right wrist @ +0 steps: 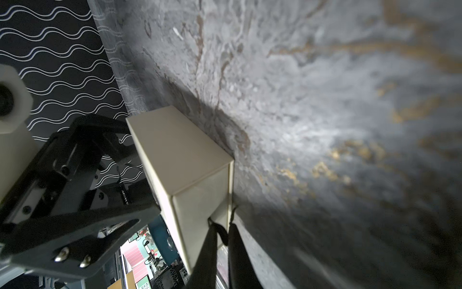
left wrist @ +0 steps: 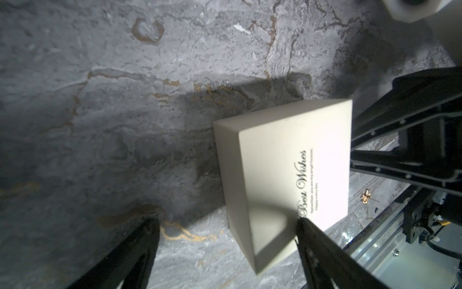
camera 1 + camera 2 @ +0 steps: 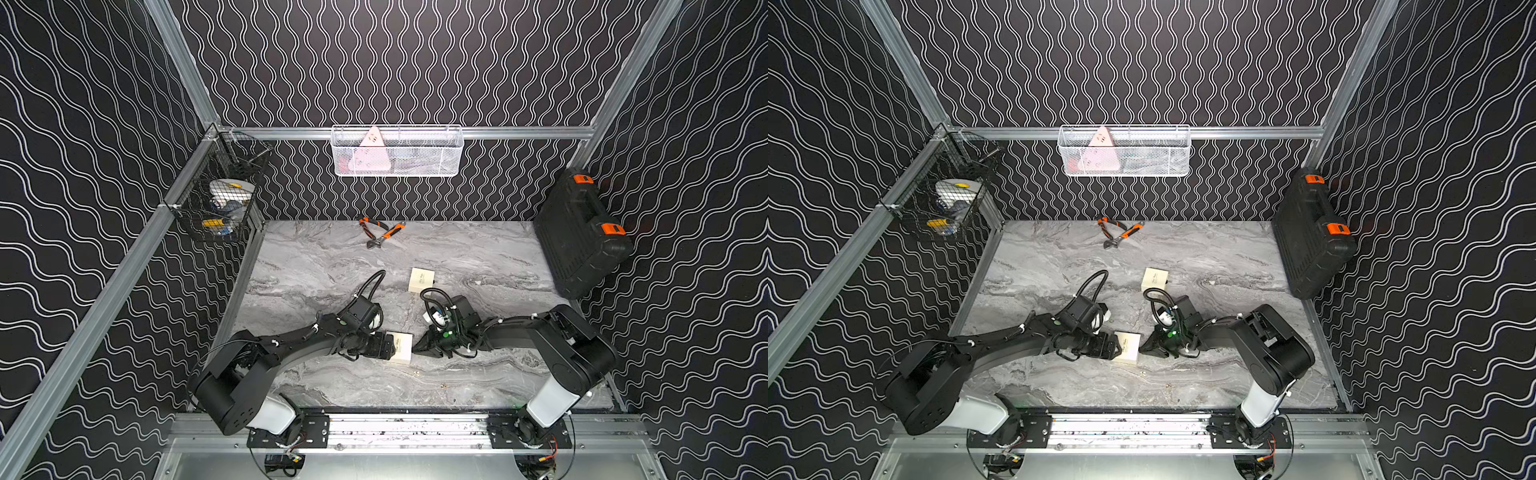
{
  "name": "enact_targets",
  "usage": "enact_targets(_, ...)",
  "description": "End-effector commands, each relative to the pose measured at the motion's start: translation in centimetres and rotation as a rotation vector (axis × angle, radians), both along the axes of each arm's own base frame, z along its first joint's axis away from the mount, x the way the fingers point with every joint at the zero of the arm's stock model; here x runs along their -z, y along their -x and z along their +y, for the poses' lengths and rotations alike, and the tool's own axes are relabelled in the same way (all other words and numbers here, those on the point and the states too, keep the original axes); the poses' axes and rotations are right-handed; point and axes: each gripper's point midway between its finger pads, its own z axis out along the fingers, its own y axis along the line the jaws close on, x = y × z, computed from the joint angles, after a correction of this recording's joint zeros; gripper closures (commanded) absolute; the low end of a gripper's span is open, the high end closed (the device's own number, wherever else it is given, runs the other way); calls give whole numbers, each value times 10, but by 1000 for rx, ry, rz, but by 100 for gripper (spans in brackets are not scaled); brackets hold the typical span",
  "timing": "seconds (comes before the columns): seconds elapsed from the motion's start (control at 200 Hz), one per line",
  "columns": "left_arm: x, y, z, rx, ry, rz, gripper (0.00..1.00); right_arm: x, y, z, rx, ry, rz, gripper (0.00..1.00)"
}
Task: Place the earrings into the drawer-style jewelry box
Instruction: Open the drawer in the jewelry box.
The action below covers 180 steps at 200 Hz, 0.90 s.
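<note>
l→r. far l: black wire basket [image 3: 216, 199] hung on side rail, tape rolls inside. grey marble table [image 3: 316, 266]. l arm stretched low across it toward centre.

l gripper [image 2: 226, 221]: jaws wide apart, nothing held. in l wrist view one finger [image 2: 322, 250] has its tip at the lettered lid of the jewelry box [image 2: 287, 162]; contact w/ lid: can't tell. other finger over bare table, clear of box.

back centre: white mesh basket [image 3: 397, 151] on rear rail; orange-handled pliers + wrench [image 3: 380, 232] at table's back edge.

jewelry box: cream, flat on table, centre-front, between both grippers. drawer open or closed: can't tell.

earring [image 2: 366, 199]: tiny gold piece on the table just beside the box, on the front-rail side. not in box.

r gripper [image 1: 222, 222]: jaws nearly together, tips at box's end face, low by the table. thin dark strand at tips; pinched or not: can't tell.

second cream box [image 3: 422, 280] further back, apart. far r: black tool case [image 3: 582, 232], orange latches, leaning on side wall.
</note>
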Motion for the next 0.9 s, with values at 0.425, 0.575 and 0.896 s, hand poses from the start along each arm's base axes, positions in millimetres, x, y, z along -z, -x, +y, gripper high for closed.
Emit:
enact_targets(0.425,20,-3,20,17,-242,-49,15,-7,-7,1,3,-5,-31,100)
enact_targets(0.575,31,0,34,-23,-296,-39,16,-4,-8,-7,15,29,-24,100)
enact_targets(0.896,52,11,51,-65,-352,-6,16,0,-4,-30,39,81,-13,100)
